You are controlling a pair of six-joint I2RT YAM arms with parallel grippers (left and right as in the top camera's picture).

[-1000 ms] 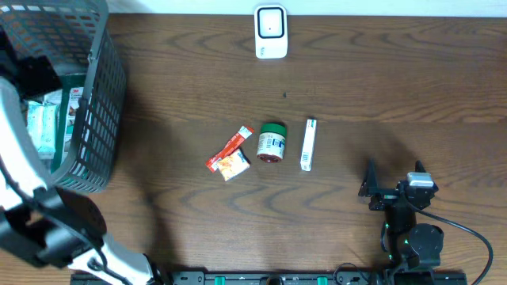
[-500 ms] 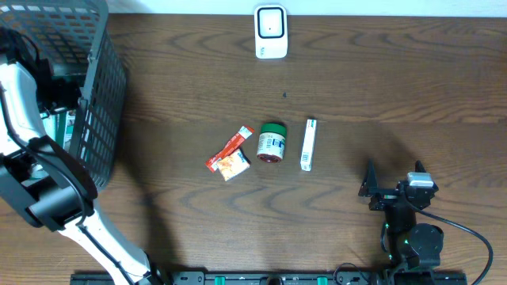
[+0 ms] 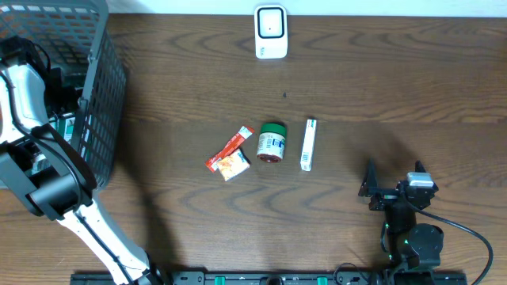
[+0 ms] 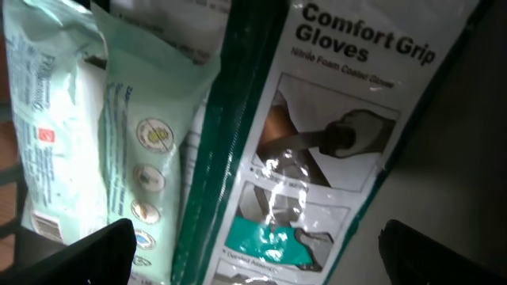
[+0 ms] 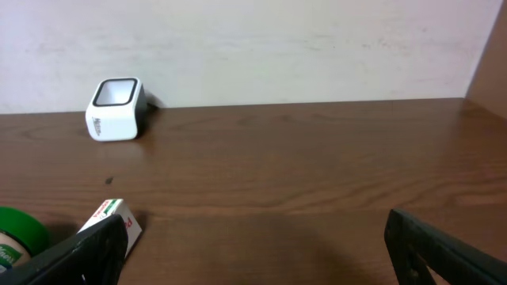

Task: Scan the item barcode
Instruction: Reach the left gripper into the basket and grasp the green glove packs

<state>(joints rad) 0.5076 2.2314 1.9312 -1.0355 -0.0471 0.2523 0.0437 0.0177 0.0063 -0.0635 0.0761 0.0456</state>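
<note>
I'm dangling the left claw (image 4: 253, 260) wide open, empty, over the nine-o'clock green-white plastic glove packet (image 4: 333, 134), readying a grab.

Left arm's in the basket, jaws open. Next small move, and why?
Probably lower the left gripper onto the gloves pack and close. Its jaws stand open, nothing is held, and the pack lies right between them inside the basket.

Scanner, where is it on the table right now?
Overhead, the scanner stands at the table's far edge, about centre, straight beyond the jar and well apart from it.
</note>
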